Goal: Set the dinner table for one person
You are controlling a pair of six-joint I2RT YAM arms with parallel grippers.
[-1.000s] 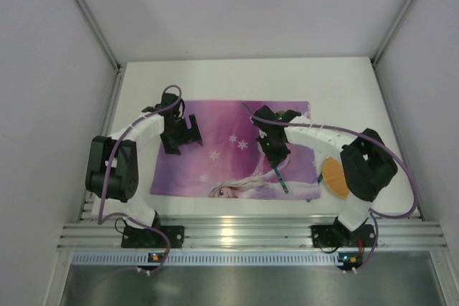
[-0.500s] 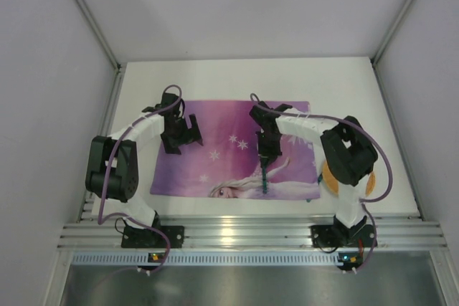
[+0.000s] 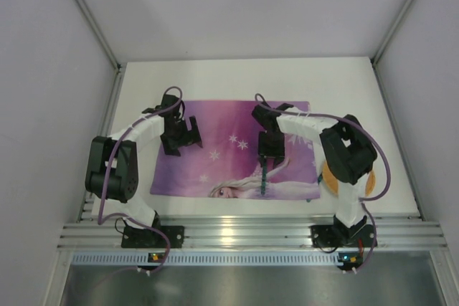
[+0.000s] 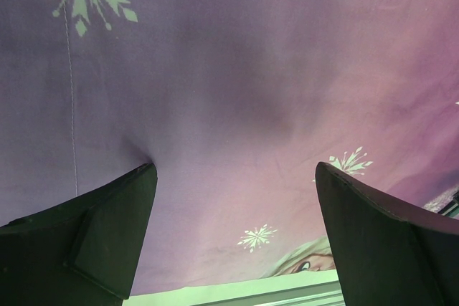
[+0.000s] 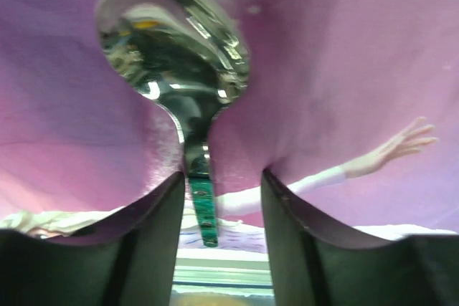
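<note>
The white dinner table (image 3: 344, 84) carries a purple princess placemat (image 3: 222, 166). A metal spoon with a green handle (image 3: 264, 180) lies on the placemat right of its middle, handle toward the near edge. My right gripper (image 3: 267, 157) hovers low over it. In the right wrist view the spoon (image 5: 172, 41) runs between the fingers close to the left one, and the gripper (image 5: 221, 177) stands open, wider than the handle. My left gripper (image 3: 188, 137) is open and empty over the placemat's left part (image 4: 237, 91).
An orange round dish (image 3: 331, 177) sits on the table right of the placemat, partly hidden by the right arm. An aluminium rail (image 3: 237, 234) runs along the near edge. Grey walls enclose the table on three sides.
The right gripper and the spoon have shifted left over the placemat, and the right arm's elbow has swung inward. In the last half second the right gripper moved down and opened wider. The left arm is still.
</note>
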